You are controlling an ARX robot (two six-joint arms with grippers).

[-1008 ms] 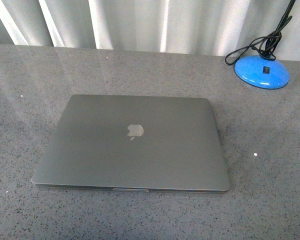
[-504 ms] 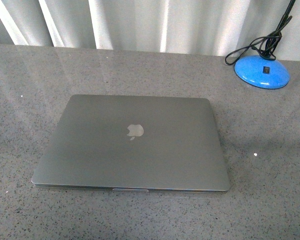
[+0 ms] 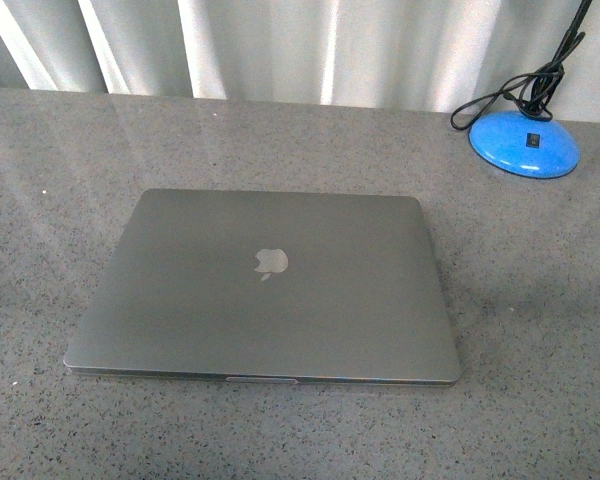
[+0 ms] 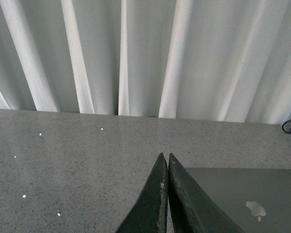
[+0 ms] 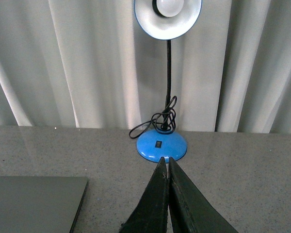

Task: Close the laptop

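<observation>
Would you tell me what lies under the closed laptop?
The laptop lies flat on the grey speckled table. Its shut lid hides keyboard and screen; whatever is beneath its base cannot be seen.

We see only our two grippers: the left gripper (image 4: pixel 165 158) and right gripper (image 5: pixel 165 161) each show two dark, matte, wedge-shaped fingers tapering to narrow tips (edges slightly scuffed with pale flecks), without visible cables or markings.

lamp (image 3: pixel 525 142) behind-right of laptop (image 3: pixel 265 290)
</observation>
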